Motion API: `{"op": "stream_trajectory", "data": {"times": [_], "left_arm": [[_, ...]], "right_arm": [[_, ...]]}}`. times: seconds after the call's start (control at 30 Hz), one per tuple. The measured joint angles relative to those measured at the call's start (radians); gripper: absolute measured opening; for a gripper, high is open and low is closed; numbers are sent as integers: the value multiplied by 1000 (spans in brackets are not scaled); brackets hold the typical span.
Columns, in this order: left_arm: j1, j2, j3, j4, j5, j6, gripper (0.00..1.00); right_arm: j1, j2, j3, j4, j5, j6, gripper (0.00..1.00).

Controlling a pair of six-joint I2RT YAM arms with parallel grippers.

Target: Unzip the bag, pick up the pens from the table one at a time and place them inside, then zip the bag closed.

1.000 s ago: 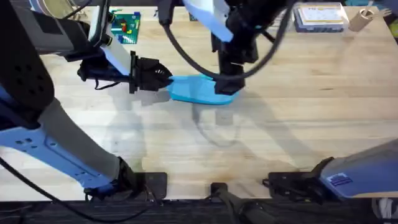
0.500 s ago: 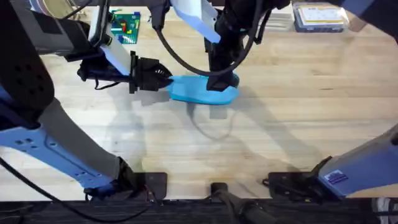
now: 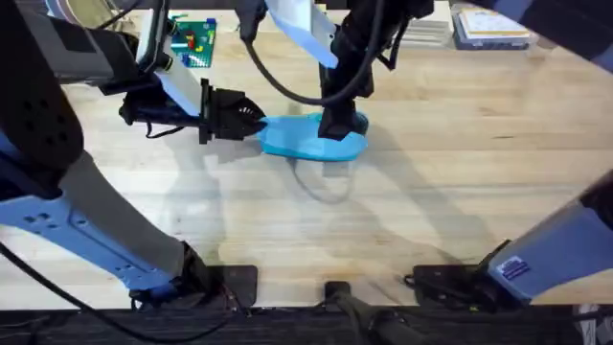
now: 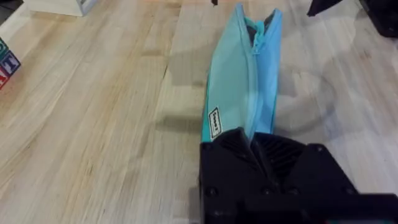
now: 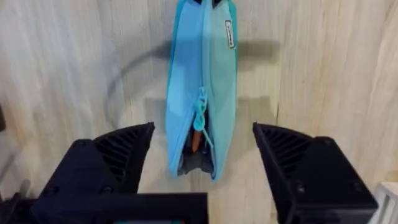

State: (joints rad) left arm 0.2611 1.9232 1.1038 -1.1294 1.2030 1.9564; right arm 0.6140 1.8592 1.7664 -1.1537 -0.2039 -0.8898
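Nearest the bases, at 6 o'clock: bare table (image 3: 460, 192), no loose pens to be seen there.

Just past mid-table, toward 12 o'clock: the bag (image 3: 302, 144), lying long-ways from 9 to 3 o'clock. Pinched at its 9 o'clock end by the left gripper (image 3: 251, 120), closed narrow on the fabric and anchoring it. Poised over the 3 o'clock end: the right gripper (image 5: 202, 127), spread wide, one finger on either side of the pouch, touching nothing.

Seen from the right wrist: zipper pull (image 5: 201, 109) about midway along the seam, teeth joined beyond it, mouth gaping on the right gripper's side, an orange pen (image 5: 194, 142) tucked inside. Probably the closing step, then, half run.

To do it well:
- Hold the left clamp firm and pull lightly toward 9 o'clock, so the seam lies taut and straight.
- Bring the right fingers down onto the pull tab itself, not the fabric either side; narrow before closing, since the tab is small and floppy.
- Draw toward 3 o'clock in line with the teeth, low and steady, without lifting the pouch.
- Watch the pen near the mouth: likely to jam the slider if it rides up.

Farther off, at 11 o'clock: coloured blocks (image 3: 192, 38). At 1 o'clock: a lidded box (image 3: 490, 27). Both well apart from the work.
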Motion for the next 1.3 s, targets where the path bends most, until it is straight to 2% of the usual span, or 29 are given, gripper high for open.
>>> {"op": "stream_trajectory", "data": {"times": [0.33, 0.67, 1.3], "left_arm": [[0, 0, 0, 0, 0, 0, 42], [0, 0, 0, 0, 0, 0, 42], [0, 0, 0, 0, -1, 0, 42]], "right_arm": [[-8, 11, 0, -2, -48, 7, 960], [-20, 61, 0, 0, -52, 19, 927], [-21, 74, 0, 1, -56, 26, 896]]}}
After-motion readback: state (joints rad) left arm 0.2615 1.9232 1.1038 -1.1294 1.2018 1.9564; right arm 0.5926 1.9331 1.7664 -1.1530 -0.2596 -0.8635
